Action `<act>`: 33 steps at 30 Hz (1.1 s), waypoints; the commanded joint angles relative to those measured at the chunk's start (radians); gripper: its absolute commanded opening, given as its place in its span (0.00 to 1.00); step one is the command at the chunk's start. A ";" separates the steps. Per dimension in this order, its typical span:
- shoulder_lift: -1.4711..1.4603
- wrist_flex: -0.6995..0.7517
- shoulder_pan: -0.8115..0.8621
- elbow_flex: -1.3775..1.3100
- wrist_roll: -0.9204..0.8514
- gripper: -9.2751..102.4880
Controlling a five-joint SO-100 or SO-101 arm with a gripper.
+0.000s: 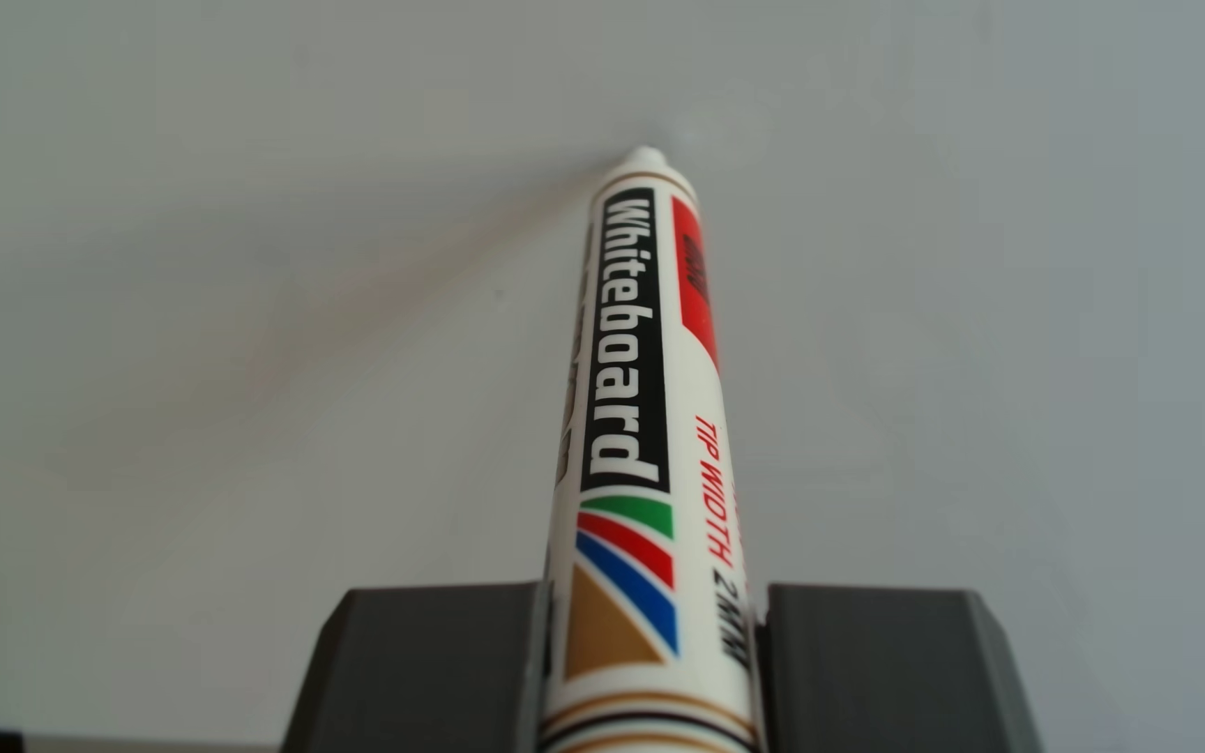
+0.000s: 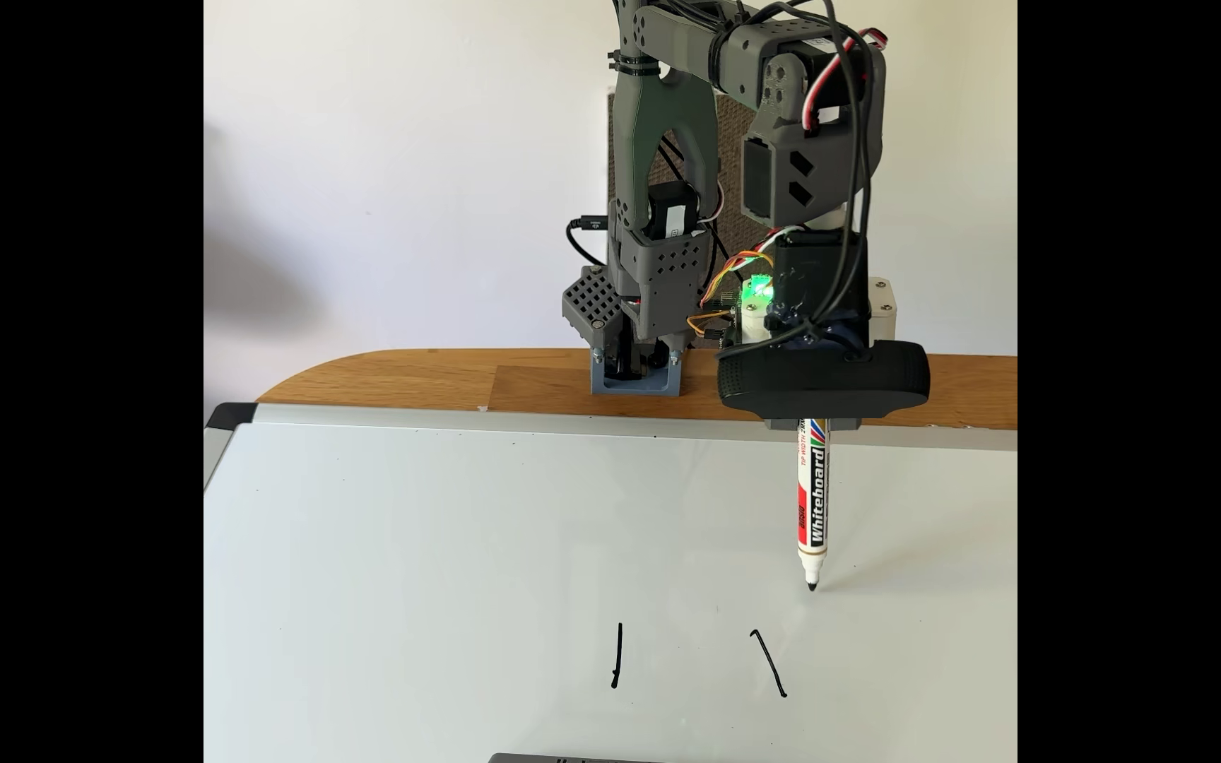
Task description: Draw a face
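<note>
Near the whiteboard [image 2: 373, 587] far edge, the marker [image 2: 812, 506] stands.

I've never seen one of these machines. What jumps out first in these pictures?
A grey arm's tool holds a white whiteboard marker upright, its black tip down at the whiteboard, right of centre in the fixed view. Nearer the camera sit two short black strokes, the start of the face. The other view looks straight down the marker's barrel.

In the fixed view the webcam [image 2: 823, 381] hides the jaws; the grey block [image 2: 563, 758] is cut off below.
</note>
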 commanded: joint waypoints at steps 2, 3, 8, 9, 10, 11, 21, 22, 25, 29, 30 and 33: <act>0.002 -0.017 0.006 -0.015 0.003 0.07; 0.002 -0.015 0.006 -0.009 0.003 0.07; 0.002 -0.014 0.008 -0.008 0.003 0.07; 0.002 -0.014 0.008 -0.008 0.003 0.07; 0.000 -0.014 0.008 -0.008 0.003 0.07; 0.000 -0.014 0.008 -0.008 0.003 0.07; -0.002 -0.025 0.107 0.031 0.003 0.07; -0.002 -0.026 0.117 0.049 0.003 0.07; -0.002 -0.028 0.135 0.103 0.003 0.07; 0.008 -0.043 0.137 0.143 0.003 0.07; 0.009 -0.043 0.127 0.138 0.003 0.07; 0.014 -0.046 0.072 0.135 -0.002 0.07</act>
